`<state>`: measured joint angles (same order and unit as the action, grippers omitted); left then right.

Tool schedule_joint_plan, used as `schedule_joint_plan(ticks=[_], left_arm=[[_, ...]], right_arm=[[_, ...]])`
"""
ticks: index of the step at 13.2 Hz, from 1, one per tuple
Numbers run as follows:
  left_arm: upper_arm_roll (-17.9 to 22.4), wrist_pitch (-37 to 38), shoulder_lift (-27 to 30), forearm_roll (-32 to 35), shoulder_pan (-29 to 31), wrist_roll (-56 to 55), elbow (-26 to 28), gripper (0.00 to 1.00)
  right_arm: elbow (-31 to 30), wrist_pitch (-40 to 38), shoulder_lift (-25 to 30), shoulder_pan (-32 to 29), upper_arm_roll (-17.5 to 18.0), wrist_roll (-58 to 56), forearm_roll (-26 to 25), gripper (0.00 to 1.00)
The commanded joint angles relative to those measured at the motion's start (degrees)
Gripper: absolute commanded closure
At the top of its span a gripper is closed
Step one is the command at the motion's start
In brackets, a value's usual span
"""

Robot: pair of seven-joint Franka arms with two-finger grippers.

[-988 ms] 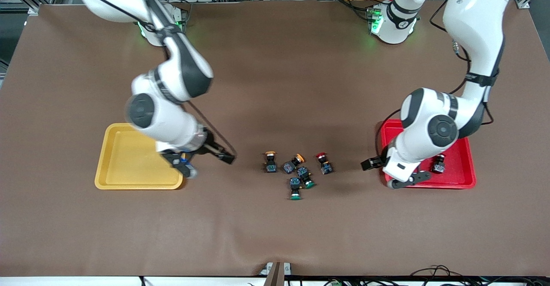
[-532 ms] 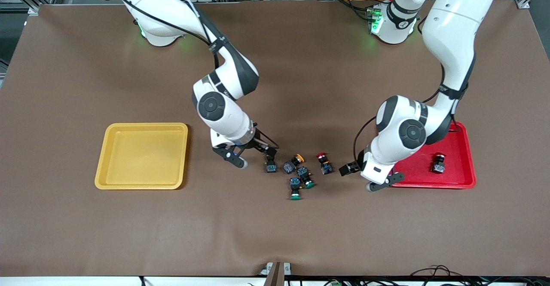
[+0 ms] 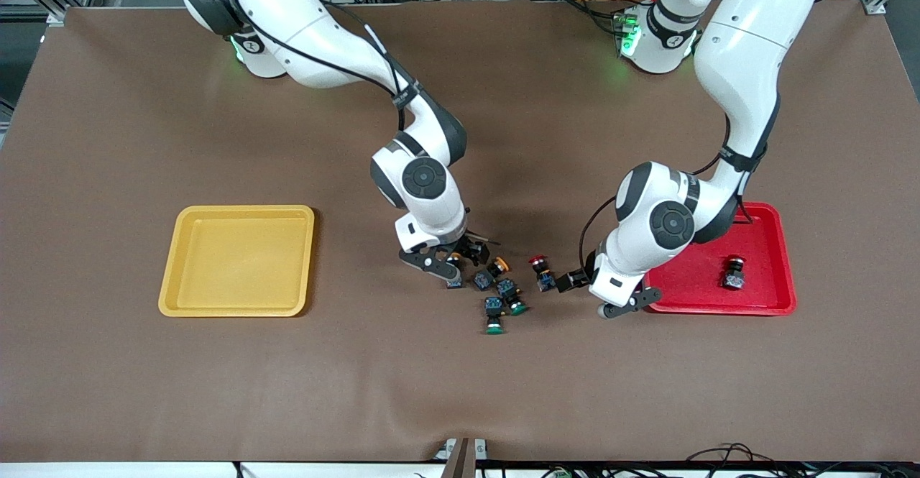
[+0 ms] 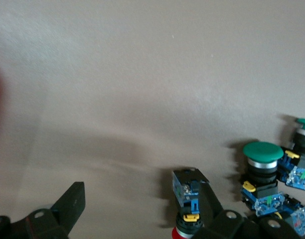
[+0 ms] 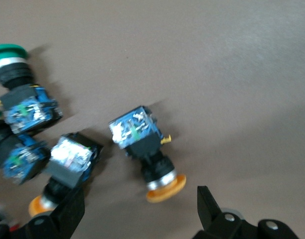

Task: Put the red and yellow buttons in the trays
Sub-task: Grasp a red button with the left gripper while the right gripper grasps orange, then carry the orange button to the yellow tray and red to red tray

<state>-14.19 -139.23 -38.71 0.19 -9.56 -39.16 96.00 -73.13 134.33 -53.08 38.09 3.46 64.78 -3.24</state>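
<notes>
Right hand [image 3: 453,262] hangs spread over one of the orange-capped buttons [image 3: 453,274] in the middle of the tabletop [image 3: 460,392], a finger on each side of it and nothing pinched. In the right wrist view that button [image 5: 145,149] lies on its side between the two dark fingers [image 5: 212,209], cap toward the camera. Just beside it, toward the left arm's end, lies the second orange-capped button [image 3: 491,271], also on its side; the right wrist view shows it [image 5: 68,167] close against one finger.

Left hand [image 3: 586,295] is low over the tabletop between the cluster and the red tray [image 3: 762,307], spread as well, with one finger close against the red-capped button [image 3: 541,272]. The left wrist view shows that button [image 4: 188,204] lying between the spread fingers [image 4: 68,209], next to one of them, its red cap at the picture's edge. Whether finger and button touch I cannot tell.

A second red-capped button [image 3: 732,274] sits in the red tray, toward the side nearer the front camera. Its yellow counterpart, the yellow tray [image 3: 237,308], lies toward the right arm's end, well apart from the cluster, with no button in it.

Two green-capped switches [image 3: 503,305] lie together just nearer the front camera than the orange-capped pair.
</notes>
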Motion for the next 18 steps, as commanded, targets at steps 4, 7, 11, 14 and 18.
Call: schedule_joint_plan(ticks=[4,7,11,14,18], left_arm=[[0.12,-0.52,-1.01,-0.63,-0.9,-1.18,-0.81,0.0],[0.21,-0.52,-1.54,-0.54,-1.51,-1.53,-0.9,0.0],[0.3,-1.92,-2.59,-0.36,-2.65,-2.32,-0.9,0.0],[0.65,-2.97,-3.47,-0.19,-3.88,-3.64,-0.99,0.0],[1.35,-4.65,-4.79,-0.1,-5.29,-4.61,-1.08,0.0]], right_arm=[[3.88,-0.91,-3.34,0.41,-0.56,0.09,-4.66,0.2],[3.44,-0.82,-4.31,0.58,-0.56,0.35,-6.42,0.37],[3.44,-3.0,-2.47,-1.78,-0.39,-0.44,-6.87,1.0],[3.79,-10.64,1.3,-5.9,1.62,-4.11,-5.65,1.0],[3.79,-22.32,7.19,-13.02,4.8,-12.81,-3.53,1.0]])
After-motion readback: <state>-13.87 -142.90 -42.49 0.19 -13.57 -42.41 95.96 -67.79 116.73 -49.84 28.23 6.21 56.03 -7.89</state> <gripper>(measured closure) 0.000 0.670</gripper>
